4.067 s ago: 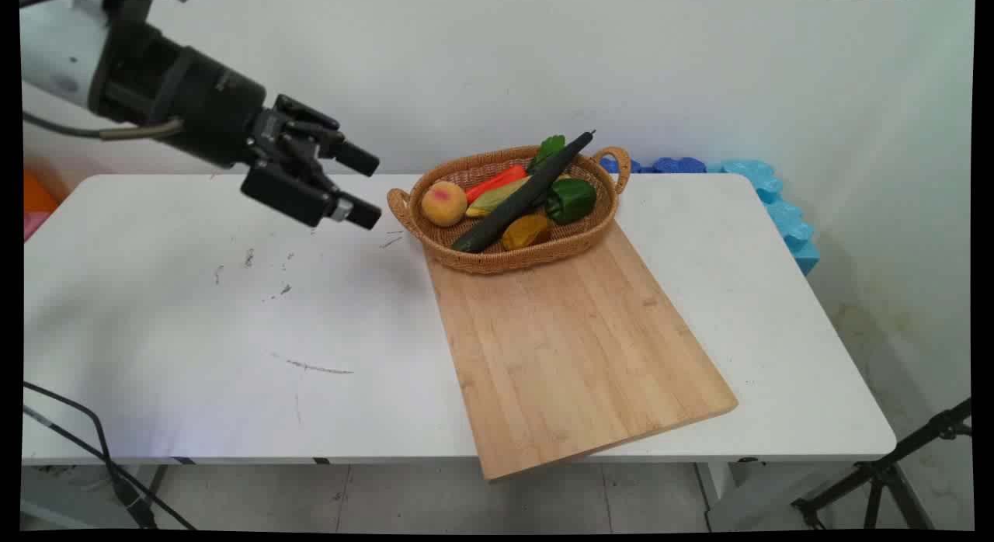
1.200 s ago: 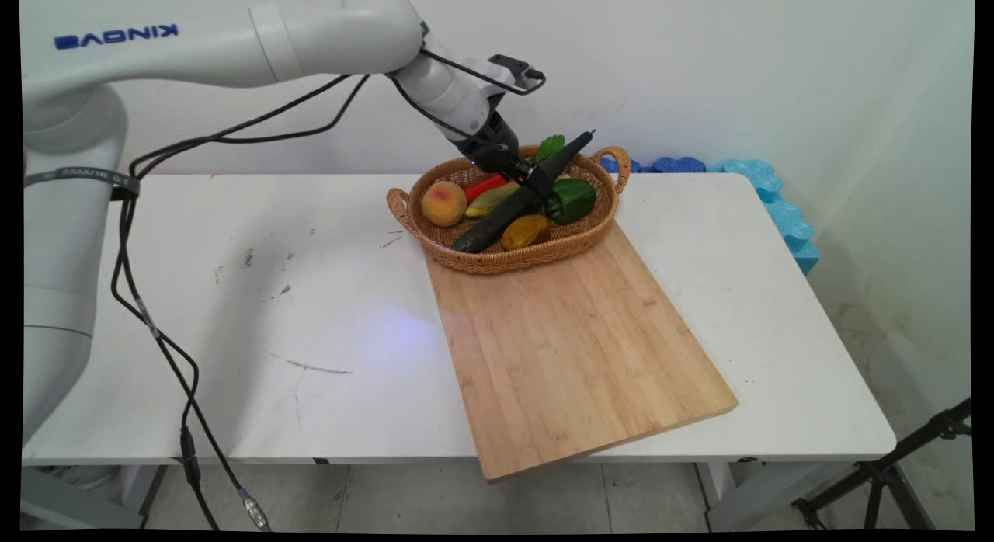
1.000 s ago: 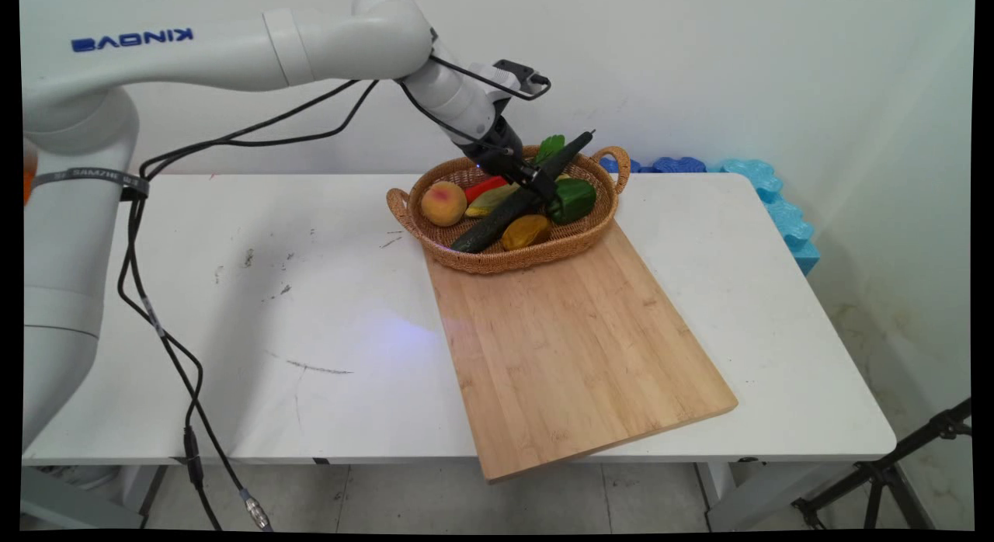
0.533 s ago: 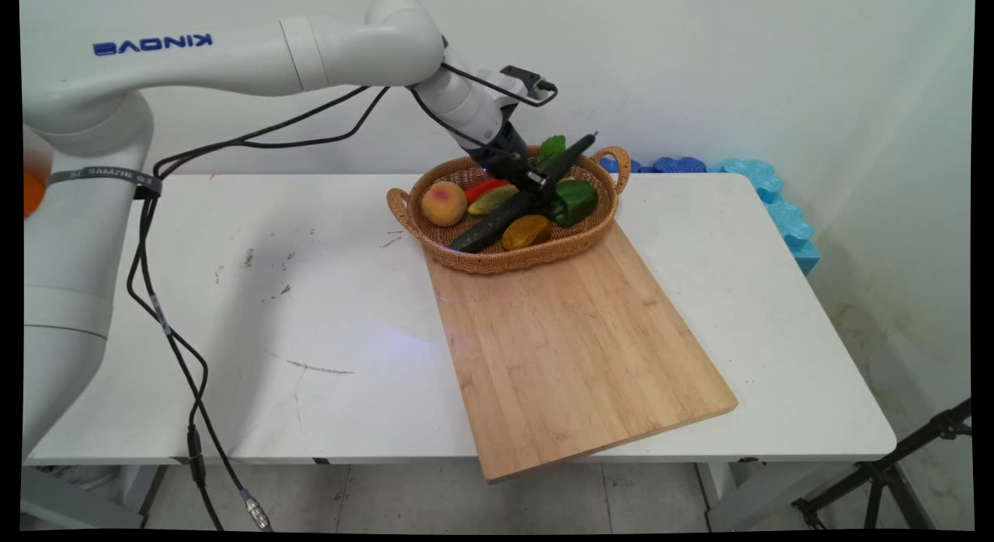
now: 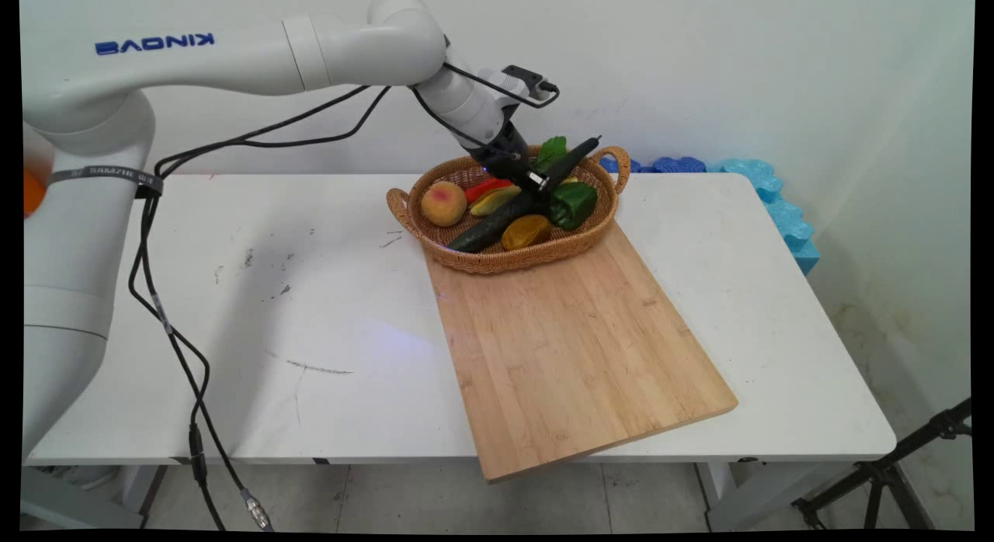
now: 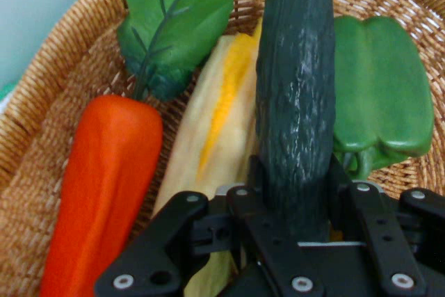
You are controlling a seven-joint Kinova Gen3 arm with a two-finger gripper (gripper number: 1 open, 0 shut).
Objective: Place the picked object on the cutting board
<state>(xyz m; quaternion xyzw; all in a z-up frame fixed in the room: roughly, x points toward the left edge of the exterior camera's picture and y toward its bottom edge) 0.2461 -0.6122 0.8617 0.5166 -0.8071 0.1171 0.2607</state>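
Note:
My gripper (image 5: 536,182) reaches down into a wicker basket (image 5: 497,264) and is shut on a long dark green cucumber (image 5: 488,227) near its middle. The cucumber lies slantwise across the basket, its far end sticking over the back rim. In the hand view the cucumber (image 6: 295,95) runs up from between my fingers (image 6: 256,175). Left of it lie a corn cob (image 6: 215,130) and an orange carrot (image 6: 104,186) with a green leaf (image 6: 177,22). A green pepper (image 6: 379,95) lies on its right.
The basket also holds a peach (image 5: 443,203) and a yellow-orange fruit (image 5: 526,231). It stands on the far end of a wooden cutting board (image 5: 575,348) that overhangs the table's near edge. Blue foam pieces (image 5: 776,208) lie at the table's back right.
The arm came from the table's left into the basket. In the last second the hand shifted slightly up and right with the cucumber in its grip, and the green pepper was nudged.

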